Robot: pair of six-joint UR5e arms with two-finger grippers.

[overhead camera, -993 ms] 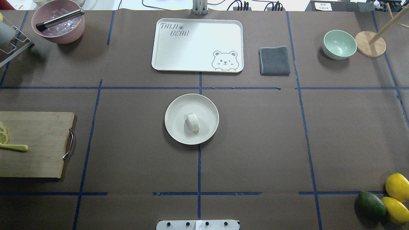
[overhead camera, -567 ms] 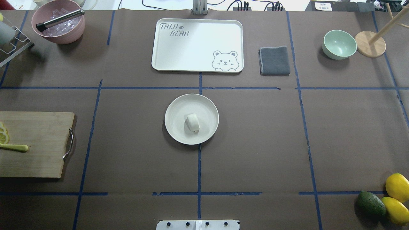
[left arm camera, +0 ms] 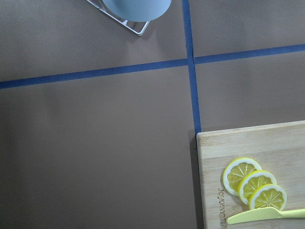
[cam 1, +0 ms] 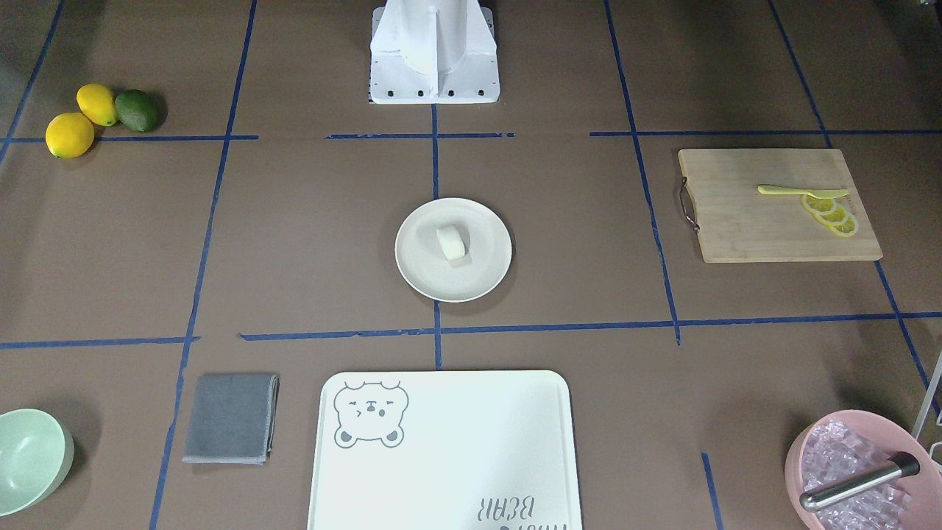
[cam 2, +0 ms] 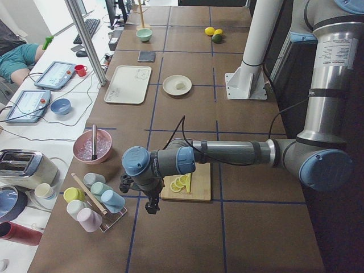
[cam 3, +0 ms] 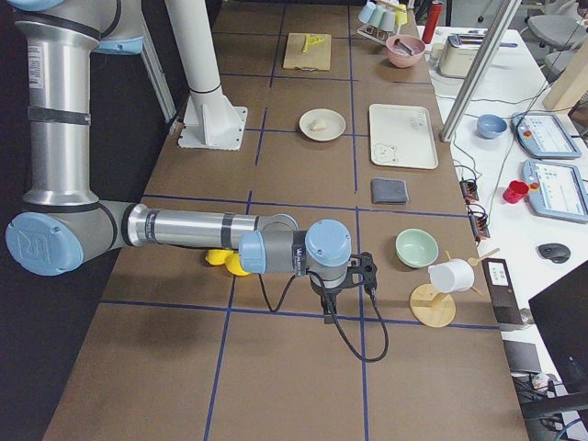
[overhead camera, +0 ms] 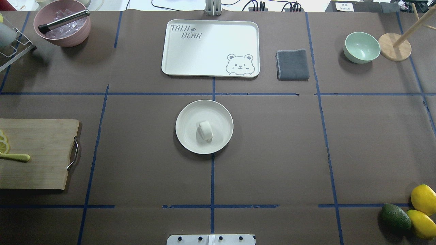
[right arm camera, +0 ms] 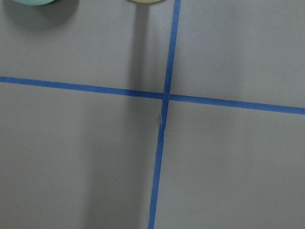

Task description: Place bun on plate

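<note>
The small white bun (overhead camera: 205,130) lies on its side near the middle of the round cream plate (overhead camera: 189,117), at the table's centre; from the front the bun (cam 1: 452,244) rests on the same plate (cam 1: 487,259). Nothing touches either. My left gripper (cam 2: 152,207) hangs far off at the table's left end, past the cutting board, and shows only in the left side view. My right gripper (cam 3: 329,317) hovers at the table's right end near the lemons and shows only in the right side view. I cannot tell whether either is open or shut.
A bear-printed tray (overhead camera: 210,47), a grey cloth (overhead camera: 292,64) and a mint bowl (overhead camera: 361,47) line the far side. A pink bowl of ice (overhead camera: 62,26) sits far left. A cutting board (overhead camera: 37,153) holds lemon slices. Lemons (overhead camera: 423,199) and an avocado (overhead camera: 395,217) lie near right.
</note>
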